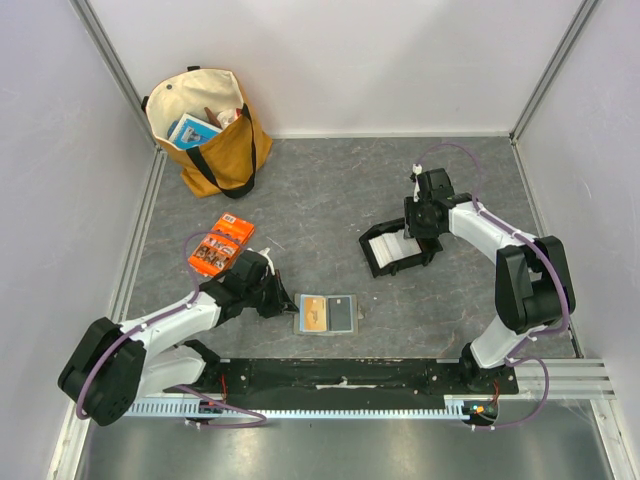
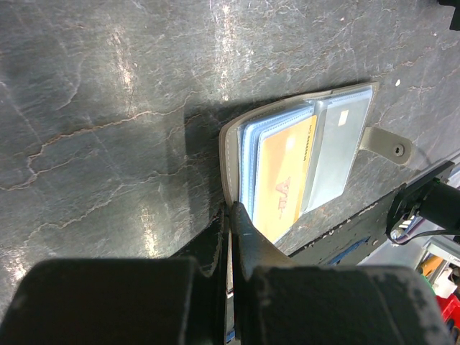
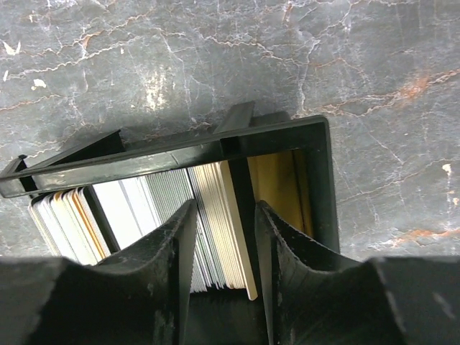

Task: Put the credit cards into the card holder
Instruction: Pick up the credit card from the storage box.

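Observation:
The card holder [image 1: 327,313] lies open on the grey table, with a tan card and a grey card showing in its pockets. In the left wrist view the card holder [image 2: 309,158] shows its snap tab [image 2: 392,147] at the right. My left gripper [image 1: 285,305] is shut on the holder's left cover edge, also seen in the wrist view [image 2: 231,212]. The credit cards [image 3: 208,194] stand on edge in a black tray [image 3: 180,154]. My right gripper [image 3: 224,215] is open, its jaws reaching down into the tray [image 1: 385,262] on either side of several pale cards.
A tan tote bag [image 1: 210,130] stands at the back left. Orange printed packets [image 1: 220,245] lie just behind my left arm. A black mounting strip [image 1: 340,375] runs along the near edge. Walls close in the left, back and right.

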